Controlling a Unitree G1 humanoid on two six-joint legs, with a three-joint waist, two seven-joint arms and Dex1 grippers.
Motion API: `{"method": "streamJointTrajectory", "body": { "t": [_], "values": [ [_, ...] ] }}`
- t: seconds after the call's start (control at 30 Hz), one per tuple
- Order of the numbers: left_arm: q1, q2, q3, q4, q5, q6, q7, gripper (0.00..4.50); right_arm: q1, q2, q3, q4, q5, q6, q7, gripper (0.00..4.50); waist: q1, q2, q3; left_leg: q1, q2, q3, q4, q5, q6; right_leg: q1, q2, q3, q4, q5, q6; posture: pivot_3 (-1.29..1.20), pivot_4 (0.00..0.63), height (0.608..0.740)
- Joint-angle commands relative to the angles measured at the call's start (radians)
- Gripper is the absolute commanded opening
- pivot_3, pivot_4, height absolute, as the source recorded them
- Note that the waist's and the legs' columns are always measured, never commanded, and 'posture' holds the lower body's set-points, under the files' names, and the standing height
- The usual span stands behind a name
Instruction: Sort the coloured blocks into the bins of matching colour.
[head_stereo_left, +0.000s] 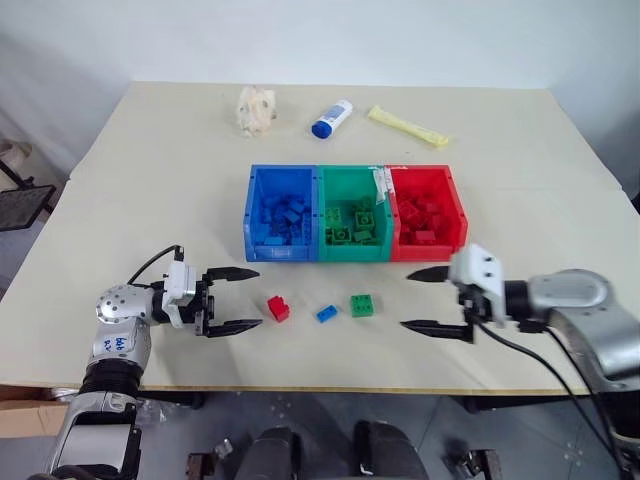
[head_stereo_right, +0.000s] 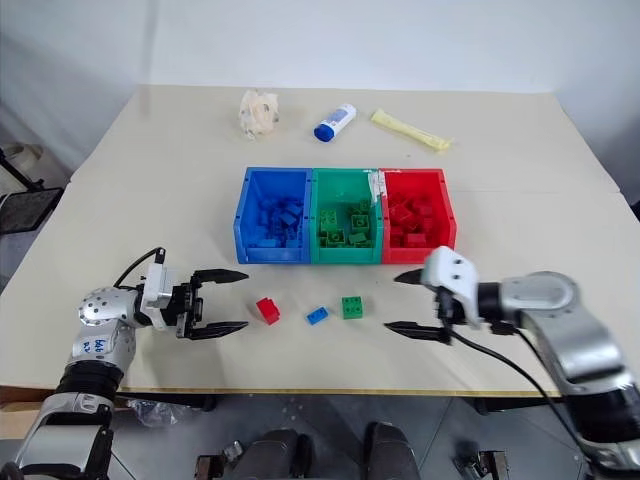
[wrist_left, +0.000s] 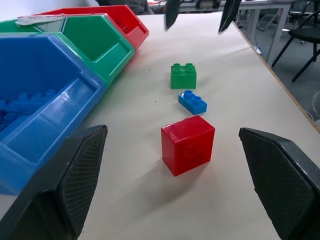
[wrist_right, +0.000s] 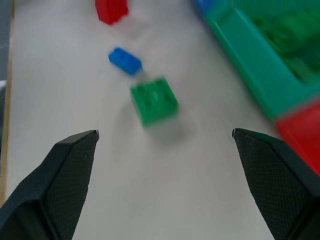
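Three loose blocks lie in a row in front of the bins: a red block (head_stereo_left: 278, 308), a small blue block (head_stereo_left: 326, 313) and a green block (head_stereo_left: 362, 305). Behind them stand the joined blue bin (head_stereo_left: 252, 215), green bin (head_stereo_left: 352, 251) and red bin (head_stereo_left: 458, 215), each holding several blocks of its own colour. My left gripper (head_stereo_left: 240, 298) is open, just left of the red block and pointing at it. At the right end of the row my right gripper (head_stereo_left: 428, 300) is open and points left at the green block. Nothing is held.
At the table's far side lie a crumpled pale lump (head_stereo_left: 255, 108), a white bottle with a blue cap (head_stereo_left: 332, 118) and a yellow packet (head_stereo_left: 407, 126). The table's front edge (head_stereo_left: 330, 385) runs close below the blocks.
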Motion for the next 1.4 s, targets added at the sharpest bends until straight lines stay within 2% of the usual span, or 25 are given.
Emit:
{"method": "streamJointTrajectory", "body": {
  "t": [0.03, 0.23, 0.27, 0.33, 0.57, 0.6, 0.8, 1.03, 1.07, 1.2, 1.3, 1.4],
  "values": [
    [0.019, 0.004, 0.005, -0.047, -0.018, 0.001, -0.073, 4.5, -0.055, 0.068, 0.079, 0.064, -0.064, -0.033, -0.034, 4.48, 0.001, 0.0, 0.0, 0.0, 0.0, 0.0, 0.0, 0.0, 0.0, 0.0, 0.0, 0.0, 0.0, 0.0, 0.0, 0.0, 0.15, 0.74],
    [0.043, 0.003, 0.009, -0.076, -0.021, 0.004, -0.059, 4.5, -0.099, 0.153, 0.176, 0.163, -0.151, -0.086, -0.05, 4.48, 0.001, 0.0, 0.0, 0.0, -0.001, -0.001, 0.0, 0.0, 0.0, 0.0, 0.0, -0.001, 0.001, 0.0, 0.0, 0.0, 0.15, 0.74],
    [0.047, 0.003, 0.01, -0.08, -0.021, 0.004, -0.057, 4.5, -0.101, 0.159, 0.178, 0.17, -0.156, -0.089, -0.051, 4.31, -0.001, 0.0, 0.0, 0.0, -0.001, -0.001, 0.0, 0.0, 0.0, 0.0, 0.0, -0.001, 0.001, 0.0, 0.0, 0.0, 0.15, 0.74],
    [0.055, 0.003, 0.012, -0.085, -0.022, 0.004, -0.054, 4.5, -0.103, 0.169, 0.172, 0.167, -0.144, -0.079, -0.05, 3.9, -0.008, 0.0, 0.0, 0.0, -0.001, -0.001, 0.0, 0.0, 0.0, 0.0, 0.0, -0.001, 0.001, 0.0, 0.0, 0.0, 0.15, 0.74],
    [0.066, -0.002, 0.013, -0.094, -0.021, 0.005, -0.045, 4.5, -0.091, 0.165, 0.137, 0.098, -0.118, -0.064, -0.054, 1.56, -0.011, 0.0, 0.0, 0.0, -0.001, -0.001, 0.0, 0.0, 0.0, 0.0, 0.0, -0.001, 0.001, 0.0, 0.0, 0.0, 0.15, 0.74],
    [0.067, -0.002, 0.013, -0.095, -0.021, 0.006, -0.045, 4.5, -0.09, 0.164, 0.131, 0.089, -0.114, -0.062, -0.054, 1.45, -0.011, 0.0, 0.0, 0.0, -0.001, -0.001, 0.0, 0.0, 0.0, 0.0, 0.0, -0.001, 0.001, 0.0, 0.0, 0.0, 0.15, 0.74],
    [0.06, -0.007, 0.012, -0.085, -0.019, 0.004, -0.048, 4.5, -0.199, 0.213, 0.029, 0.076, -0.043, -0.033, -0.109, 1.47, -0.014, 0.0, 0.0, 0.0, -0.001, -0.001, 0.0, 0.0, 0.0, 0.0, 0.0, -0.001, 0.001, 0.0, 0.0, 0.0, 0.15, 0.74],
    [0.043, -0.015, 0.011, -0.067, -0.012, -0.003, -0.051, 4.5, -0.438, 0.291, -0.018, 0.377, -0.126, -0.142, -0.236, 1.47, -0.016, 0.0, 0.0, 0.0, 0.0, 0.0, 0.0, 0.0, 0.0, -0.001, 0.0, 0.0, 0.002, 0.0, 0.0, 0.0, 0.15, 0.74],
    [0.043, -0.016, 0.011, -0.067, -0.012, -0.003, -0.051, 4.5, -0.445, 0.287, -0.009, 0.397, -0.137, -0.152, -0.23, 2.18, -0.014, 0.0, 0.0, 0.0, -0.001, -0.001, 0.0, 0.0, 0.0, -0.001, 0.0, -0.001, 0.002, 0.0, 0.0, 0.0, 0.15, 0.74],
    [0.046, -0.014, 0.014, -0.07, -0.013, -0.003, -0.049, 4.5, -0.451, 0.284, -0.005, 0.429, -0.15, -0.189, -0.222, 3.34, -0.016, 0.0, 0.0, -0.001, -0.003, -0.003, -0.001, 0.0, 0.0, -0.002, 0.0, -0.001, 0.003, 0.0, 0.0, 0.0, 0.15, 0.74],
    [0.052, -0.01, 0.016, -0.076, -0.016, -0.001, -0.049, 4.5, -0.44, 0.272, -0.015, 0.408, -0.139, -0.189, -0.208, 4.39, -0.02, 0.0, 0.0, -0.002, -0.003, -0.003, -0.001, 0.0, 0.0, -0.002, 0.0, -0.002, 0.003, 0.0, 0.0, 0.0, 0.15, 0.74],
    [0.055, -0.007, 0.018, -0.075, -0.016, -0.001, -0.052, 4.5, -0.406, 0.245, -0.027, 0.348, -0.117, -0.166, -0.178, 4.45, -0.019, 0.0, 0.0, -0.002, -0.002, -0.003, 0.0, 0.0, 0.0, -0.002, 0.0, -0.002, 0.003, 0.0, 0.0, 0.0, 0.15, 0.74]
  ]
}}
